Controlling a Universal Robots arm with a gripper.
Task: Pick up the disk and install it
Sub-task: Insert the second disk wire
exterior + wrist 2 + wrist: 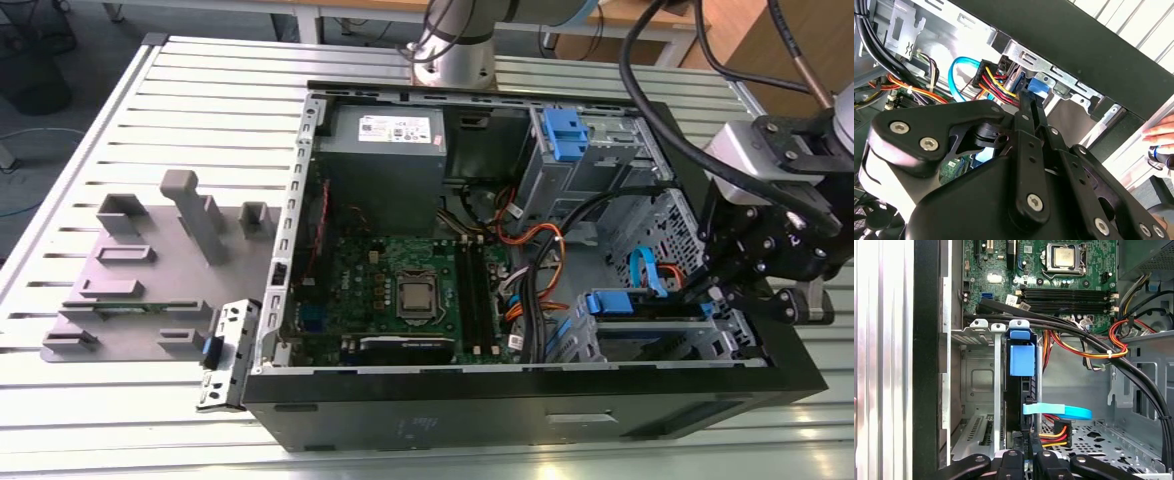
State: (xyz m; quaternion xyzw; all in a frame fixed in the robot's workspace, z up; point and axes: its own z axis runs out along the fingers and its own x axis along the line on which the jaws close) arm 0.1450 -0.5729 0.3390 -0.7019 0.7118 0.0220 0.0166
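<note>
The disk (627, 305) sits edge-up in the lower drive bay at the exterior view's right, inside the open computer case (534, 410). Its blue end tab (1021, 359) points toward the motherboard, and the same tab (1037, 86) shows just past my fingertips in the second wrist view. My gripper (703, 292) hangs over the bay's outer end. In both wrist views the black fingers (1019, 456) come together, shut, with the tips (1026, 97) at the disk's edge. Whether they touch it is hidden.
A blue data cable (1056, 411) and a red-yellow power plug (1056, 432) lie beside the disk. Thick black cables (1094, 342) cross above the bay. Farther in are the motherboard (400, 290), grey power supply (387, 130) and upper drive cage (567, 135). A person's hand (1160, 132) rests outside the case.
</note>
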